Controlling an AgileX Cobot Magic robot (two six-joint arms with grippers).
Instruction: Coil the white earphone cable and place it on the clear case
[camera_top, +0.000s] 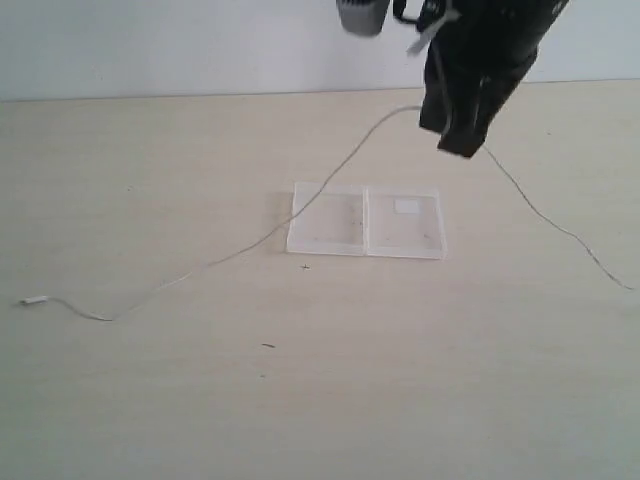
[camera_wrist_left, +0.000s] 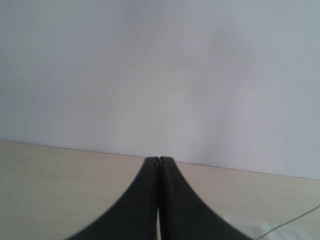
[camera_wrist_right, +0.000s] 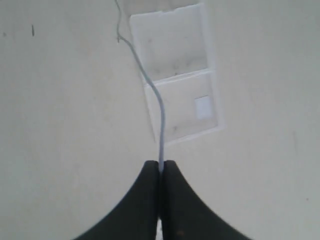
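Note:
The white earphone cable (camera_top: 340, 172) runs from a small white end piece (camera_top: 35, 299) at the left, over the table, and rises past the clear case (camera_top: 330, 238) to my right gripper (camera_top: 458, 145). That gripper hangs above and behind the case, shut on the cable. From there a second stretch (camera_top: 545, 215) slopes down to the right edge. The right wrist view shows the cable (camera_wrist_right: 161, 120) leaving the shut right gripper (camera_wrist_right: 160, 164) above the open case (camera_wrist_right: 177, 47) with its white label (camera_wrist_right: 202, 106). My left gripper (camera_wrist_left: 158, 160) is shut, nothing between its fingers.
The pale wooden table (camera_top: 320, 400) ends at a white wall (camera_top: 150, 40) behind. A grey cylindrical part (camera_top: 360, 15) hangs at the top beside the black arm. A small dark speck (camera_top: 268, 346) lies in front of the case. The case corner (camera_wrist_left: 245, 225) shows in the left wrist view.

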